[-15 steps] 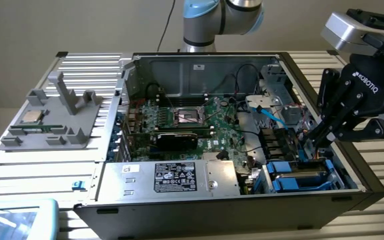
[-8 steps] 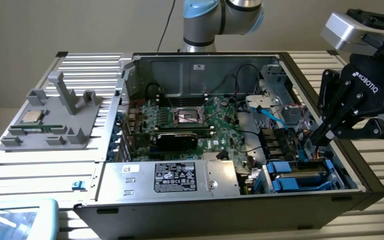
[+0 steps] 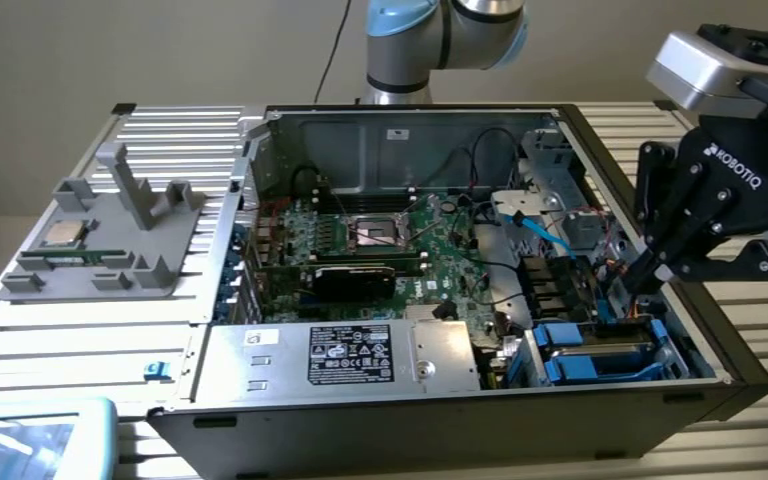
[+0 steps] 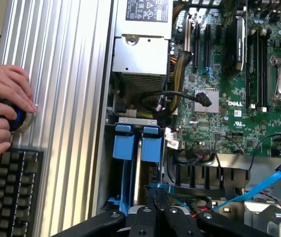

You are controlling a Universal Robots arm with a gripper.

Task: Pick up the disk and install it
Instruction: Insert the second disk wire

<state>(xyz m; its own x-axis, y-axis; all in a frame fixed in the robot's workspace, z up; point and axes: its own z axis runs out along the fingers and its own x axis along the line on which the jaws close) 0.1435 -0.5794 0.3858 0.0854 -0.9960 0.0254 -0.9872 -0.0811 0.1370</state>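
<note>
A: Blue plastic frames stand in the drive bay of the computer case [image 3: 704, 375], at the corner on the exterior view's right. Which item is the disk [image 4: 156, 188]?

B: It sits in that bay, its blue frame edge near the fingertips of the gripper [image 4: 159, 201], which is closed and empty.

A: Any lettering?

B: "ROBOTIQ" on the gripper body; "DELL" on the green motherboard [image 4: 229, 64]. The power supply [image 3: 344, 355] carries a black label, unreadable.

A: Other entries?

B: A grey holder [image 3: 104, 235] outside the case, a keyboard [image 4: 7, 192], and a person's hand [image 4: 4, 106] on a blue-ringed knob [image 4: 18, 118].

open pc case [image 3: 704, 385]; motherboard [image 3: 398, 240]; keyboard [image 4: 4, 192]
</note>
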